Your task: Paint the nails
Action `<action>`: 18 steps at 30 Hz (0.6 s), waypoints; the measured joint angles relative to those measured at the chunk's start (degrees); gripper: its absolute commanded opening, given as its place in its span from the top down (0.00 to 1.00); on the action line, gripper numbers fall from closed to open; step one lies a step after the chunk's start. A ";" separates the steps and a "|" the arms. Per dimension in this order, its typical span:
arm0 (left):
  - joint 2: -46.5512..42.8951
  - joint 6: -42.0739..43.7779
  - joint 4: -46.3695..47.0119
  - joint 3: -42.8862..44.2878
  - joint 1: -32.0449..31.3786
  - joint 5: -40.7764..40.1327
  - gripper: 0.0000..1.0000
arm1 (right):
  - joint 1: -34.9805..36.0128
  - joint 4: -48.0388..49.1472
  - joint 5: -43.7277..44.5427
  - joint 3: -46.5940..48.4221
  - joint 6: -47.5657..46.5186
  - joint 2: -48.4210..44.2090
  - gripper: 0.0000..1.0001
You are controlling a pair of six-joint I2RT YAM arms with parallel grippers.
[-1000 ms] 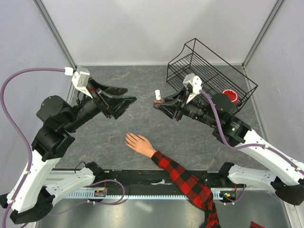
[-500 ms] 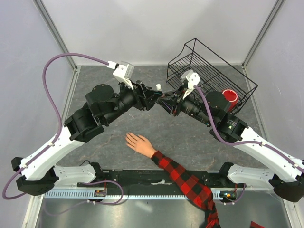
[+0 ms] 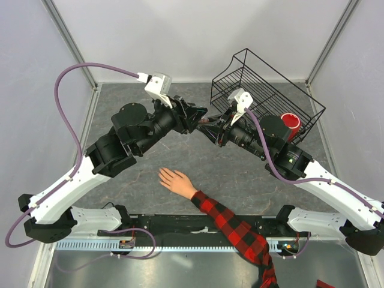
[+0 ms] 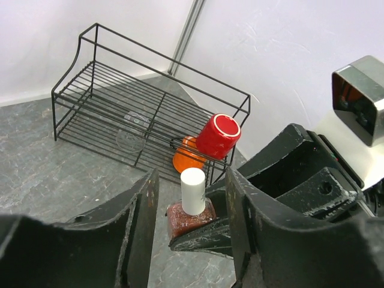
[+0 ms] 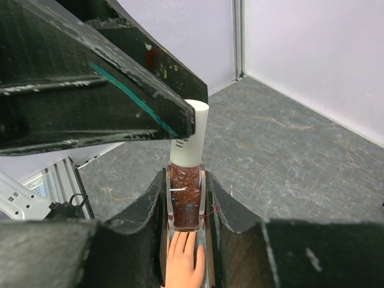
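Note:
A pale hand (image 3: 174, 180) with spread fingers lies flat on the grey table, on an arm in a red-and-black plaid sleeve (image 3: 234, 229). Its nails are too small to make out. My right gripper (image 5: 186, 180) is shut on a small dark red glitter bottle (image 5: 185, 193) with a white cap (image 4: 193, 191) and holds it upright in the air. The hand (image 5: 185, 262) shows below it between the fingers. My left gripper (image 4: 192, 180) is open, its jaws on either side of the cap without touching it. In the top view the two grippers (image 3: 197, 116) (image 3: 207, 125) meet tip to tip.
A black wire rack (image 3: 270, 90) stands at the back right, with a red cup (image 4: 218, 135), an orange object (image 4: 186, 161) and a clear glass (image 4: 132, 133) in it. Both arms span the middle of the table above the hand.
My left arm has swung in from the left side to the bottle, and its open jaws now straddle the cap. My right gripper has moved slightly farther back with the bottle.

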 measured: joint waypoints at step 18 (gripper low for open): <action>0.81 0.00 -0.15 0.07 0.00 0.70 0.66 | 0.26 0.00 -0.22 0.00 0.04 0.00 1.00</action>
